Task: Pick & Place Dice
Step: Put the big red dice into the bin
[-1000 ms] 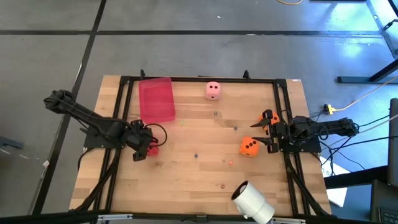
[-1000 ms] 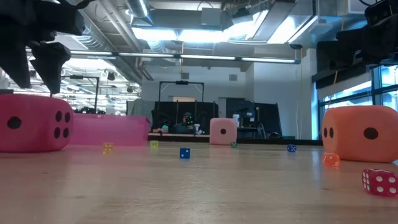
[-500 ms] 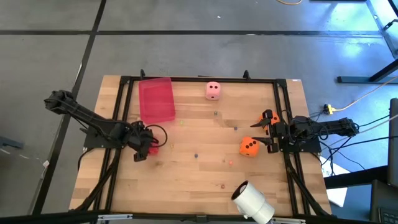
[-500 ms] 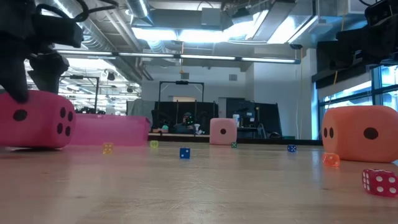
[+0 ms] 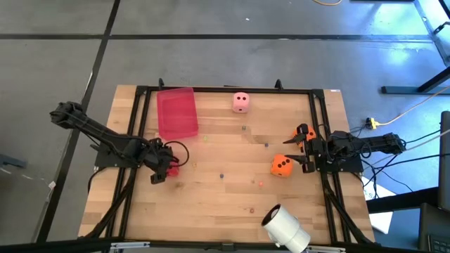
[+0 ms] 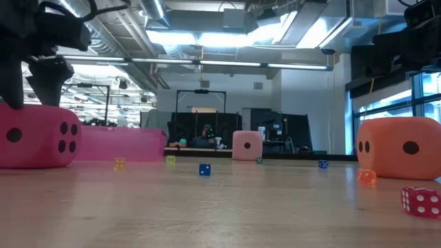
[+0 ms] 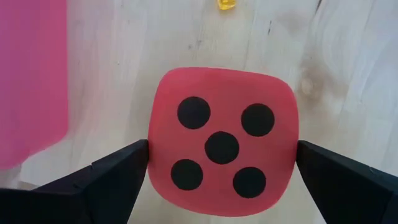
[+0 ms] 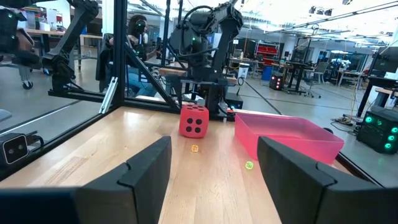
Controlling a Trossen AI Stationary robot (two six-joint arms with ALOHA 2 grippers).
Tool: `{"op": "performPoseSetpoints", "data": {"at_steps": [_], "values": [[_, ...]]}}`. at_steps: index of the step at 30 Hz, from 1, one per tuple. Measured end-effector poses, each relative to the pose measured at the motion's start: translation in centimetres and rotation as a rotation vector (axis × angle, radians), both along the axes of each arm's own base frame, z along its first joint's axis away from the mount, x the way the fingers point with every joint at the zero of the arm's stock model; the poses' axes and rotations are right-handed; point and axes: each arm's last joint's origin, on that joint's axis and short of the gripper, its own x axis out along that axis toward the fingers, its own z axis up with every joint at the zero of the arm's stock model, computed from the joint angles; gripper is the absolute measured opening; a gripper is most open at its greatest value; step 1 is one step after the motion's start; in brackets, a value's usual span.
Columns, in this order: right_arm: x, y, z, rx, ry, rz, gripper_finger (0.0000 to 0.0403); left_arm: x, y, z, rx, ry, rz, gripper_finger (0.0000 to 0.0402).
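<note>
The red die [image 7: 222,142] rests on the table with its five-pip face up; it also shows in the low view [image 6: 38,145] and the high view [image 5: 173,167]. My left gripper [image 7: 222,155] is open above it, one finger on each side of the die's top. The pale pink die [image 5: 241,102] sits near the far edge. One orange die [image 5: 282,166] lies beside my open, empty right gripper [image 5: 292,151]. The other orange die [image 5: 304,131] is partly hidden by that arm. My left gripper points down over the red die, and its fingertips [image 7: 134,158] stand level with the die's two opposite side faces [image 7: 154,149] near the top. I cannot tell whether they touch it. The die sits flat on the table.
The translucent red tray [image 5: 176,112] lies at the far left. A white roll [image 5: 286,228] lies at the near right. Several tiny dice are scattered over the wood, among them a small red one [image 6: 420,201]. A black frame [image 5: 225,90] rims the table.
My left gripper has come down around the red die. The die tipped and shifted a little half a second ago and now sits level on the table again.
</note>
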Motion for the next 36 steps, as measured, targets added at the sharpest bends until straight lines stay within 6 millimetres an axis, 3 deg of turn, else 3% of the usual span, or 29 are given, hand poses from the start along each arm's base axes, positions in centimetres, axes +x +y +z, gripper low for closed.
{"op": "performPoseSetpoints", "data": {"at_steps": [22, 29, 36], "values": [[0.0, 0.0, 0.0, 0.000, 0.000, 0.000, 0.0238, 0.1, 0.0, -0.3, -0.001, -0.009, 0.036, 0.0400], [0.0, 0.0, 0.0, 0.000, 0.000, 0.000, 0.0238, 0.4, -0.2, -2.2, -0.035, -0.062, 0.003, 0.0400], [0.0, 0.0, 0.0, 0.000, 0.000, 0.000, 0.0238, 0.7, -0.3, -1.1, -0.024, -0.094, -0.051, 0.0400]]}}
